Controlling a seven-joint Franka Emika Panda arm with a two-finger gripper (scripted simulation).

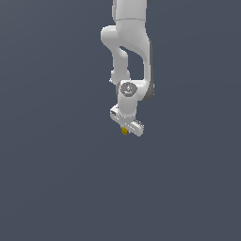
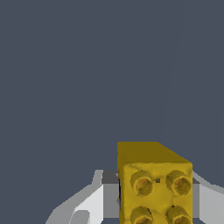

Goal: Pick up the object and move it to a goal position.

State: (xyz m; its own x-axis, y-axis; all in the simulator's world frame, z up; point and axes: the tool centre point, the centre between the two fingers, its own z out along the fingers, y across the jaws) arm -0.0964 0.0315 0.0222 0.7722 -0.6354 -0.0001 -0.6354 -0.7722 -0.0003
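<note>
The object is a small mustard-yellow block [image 1: 124, 131] with round studs on one face. In the exterior view it sits right under the white gripper [image 1: 125, 130], at the arm's lower end. In the wrist view the block [image 2: 153, 183] fills the space between the two white fingers [image 2: 94, 201], which press against its sides. The gripper is shut on the block. The block's lower part is cut off by the wrist view's edge.
The white arm [image 1: 129, 47] comes down from the top of the exterior view. Around it there is only a uniform dark grey-blue background, with no visible edges, surface marks or other objects. No goal marker shows.
</note>
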